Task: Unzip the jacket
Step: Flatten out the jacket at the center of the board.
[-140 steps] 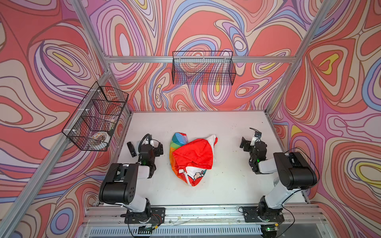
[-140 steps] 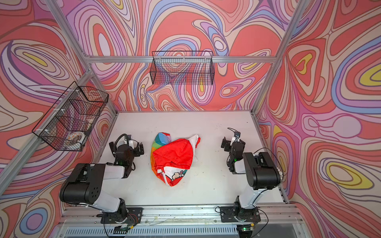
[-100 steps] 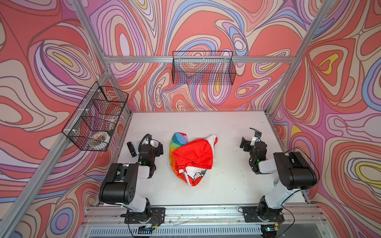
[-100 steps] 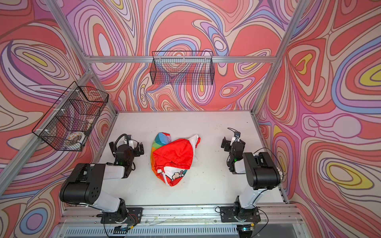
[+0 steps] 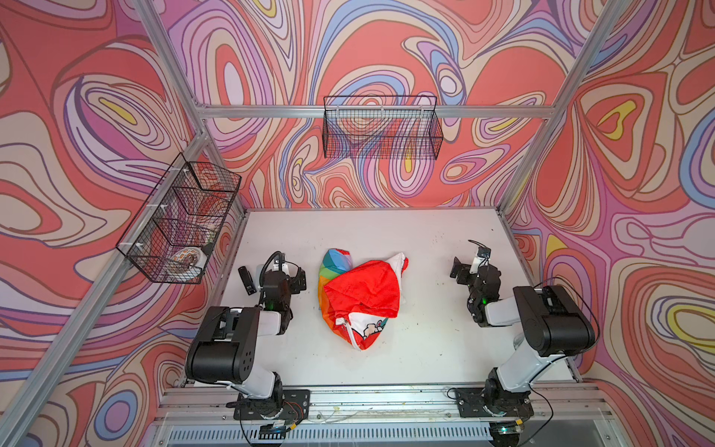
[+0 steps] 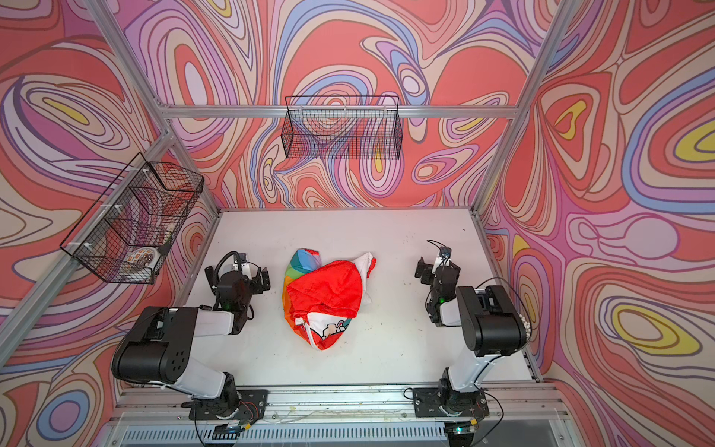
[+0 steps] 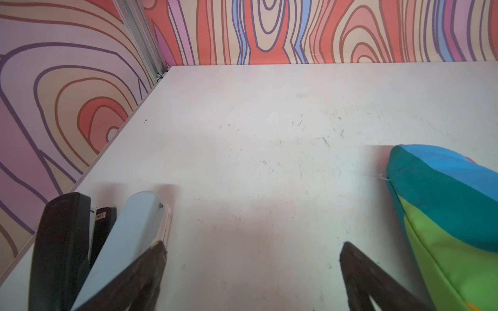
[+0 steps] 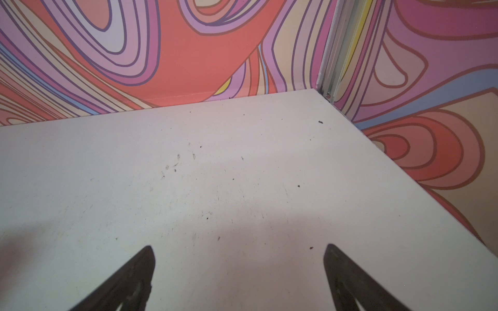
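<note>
gaping wide, left end effector empty, right end effector empty, jacket lying apart

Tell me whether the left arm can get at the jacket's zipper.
Probably yes. The left gripper stands open beside the jacket, only bare table between, and a short stretch of white zipper lies exposed at the near end; the rest is hidden under folds.

Closed in around the scuffed white tabletop by swirl-printed red, pink and lilac walls, aluminium posts at its far corners. Hung with a wire basket above its far edge, a divided basket above its left edge.
</note>
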